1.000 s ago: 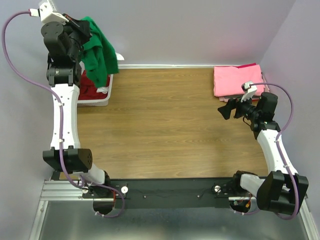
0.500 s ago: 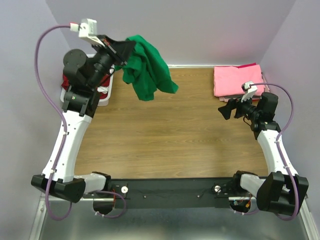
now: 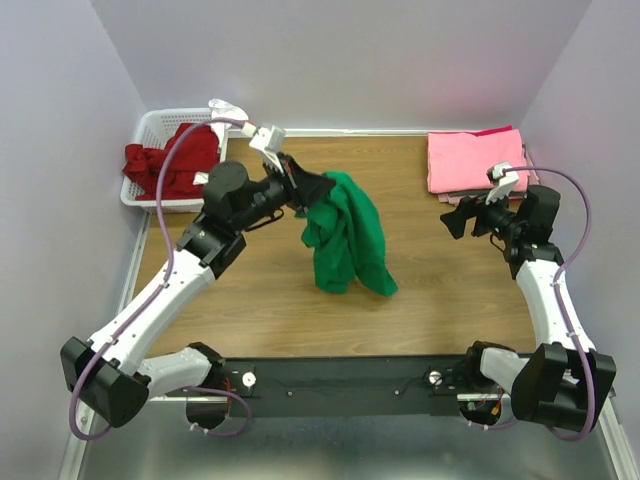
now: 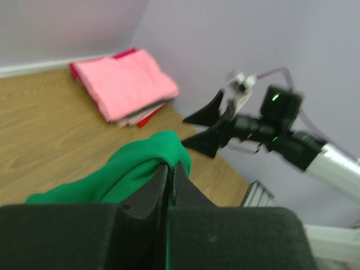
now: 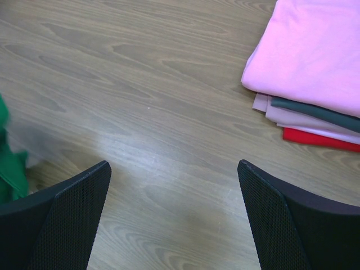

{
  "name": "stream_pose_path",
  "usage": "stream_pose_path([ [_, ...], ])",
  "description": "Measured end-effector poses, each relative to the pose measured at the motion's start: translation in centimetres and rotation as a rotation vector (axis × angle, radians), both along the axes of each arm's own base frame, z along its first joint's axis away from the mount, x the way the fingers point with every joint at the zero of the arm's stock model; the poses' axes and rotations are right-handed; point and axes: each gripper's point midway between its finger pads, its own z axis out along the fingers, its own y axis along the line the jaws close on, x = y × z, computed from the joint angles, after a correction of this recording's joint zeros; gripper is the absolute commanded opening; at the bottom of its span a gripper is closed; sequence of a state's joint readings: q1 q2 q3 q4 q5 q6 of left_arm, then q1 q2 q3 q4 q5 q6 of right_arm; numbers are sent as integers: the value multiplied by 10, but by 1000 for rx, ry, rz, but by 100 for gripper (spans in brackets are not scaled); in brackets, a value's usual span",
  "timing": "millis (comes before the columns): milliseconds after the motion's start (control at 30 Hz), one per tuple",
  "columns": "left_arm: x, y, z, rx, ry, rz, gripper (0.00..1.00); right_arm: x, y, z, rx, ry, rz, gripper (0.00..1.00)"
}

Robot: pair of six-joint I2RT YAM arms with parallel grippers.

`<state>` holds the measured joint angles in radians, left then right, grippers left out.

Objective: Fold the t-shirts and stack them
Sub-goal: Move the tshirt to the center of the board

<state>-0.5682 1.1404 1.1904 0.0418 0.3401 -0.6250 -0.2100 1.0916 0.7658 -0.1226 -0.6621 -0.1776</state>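
Observation:
A bright green t-shirt (image 3: pixel 348 240) hangs bunched from my left gripper (image 3: pixel 318 190) over the middle of the wooden table, its lower folds near the boards. The left wrist view has the two black jaws pressed together on a green fold (image 4: pixel 151 163). A dark red t-shirt (image 3: pixel 170 165) lies crumpled in the white basket (image 3: pixel 148 125) at the back left. Folded pink t-shirts (image 3: pixel 472 160) are stacked at the back right, seen also as the stack (image 5: pixel 315 53) in the right wrist view. My right gripper (image 3: pixel 455 215) hovers just in front of that stack, open and empty.
Walls close in the table on the left, back and right. Under the top pink layers of the stack lie a grey layer and a red layer (image 5: pixel 320 139). The arm bases and a black rail (image 3: pixel 340 385) run along the near edge.
My left arm has swung from above the basket down and rightwards to the table's middle, carrying the green t-shirt with it. The right arm has barely moved.

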Motion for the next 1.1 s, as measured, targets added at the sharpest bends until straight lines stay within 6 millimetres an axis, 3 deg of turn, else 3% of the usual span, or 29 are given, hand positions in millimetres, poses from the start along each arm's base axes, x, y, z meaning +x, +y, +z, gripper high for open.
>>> stream_pose_path([
  [33, 0, -1, -17, 20, 20, -3, 45, 0, -1, 0, 0, 0, -2, 100],
  [67, 1, -1, -43, 55, 48, -3, 51, 0, -1, 0, 0, 0, -3, 100],
  [233, 2, 9, -135, 216, 147, 30, 70, 0, -1, 0, -2, -4, 4, 100],
  [333, 3, 25, -156, 285, 163, 97, 75, -5, 7, 0, 11, -11, 63, 100],
  [467, -3, 47, -145, 283, 118, 187, 75, -18, 25, -5, 45, -1, 187, 100],
  [567, -15, 57, -152, 247, 126, 210, 75, -32, 40, -11, 87, 25, 302, 100],
  [633, -24, 61, -174, 231, 178, 211, 75, -40, 48, -17, 123, 57, 358, 100],
  [800, -44, 69, -251, 245, 365, 217, 75, -50, 58, -39, 202, 161, 419, 99],
  [867, -50, 72, -270, 249, 419, 221, 75, -52, 61, -47, 224, 205, 429, 99],
  [1100, -47, 68, -296, 258, 485, 225, 70, -57, 80, -75, 242, 333, 484, 98],
])
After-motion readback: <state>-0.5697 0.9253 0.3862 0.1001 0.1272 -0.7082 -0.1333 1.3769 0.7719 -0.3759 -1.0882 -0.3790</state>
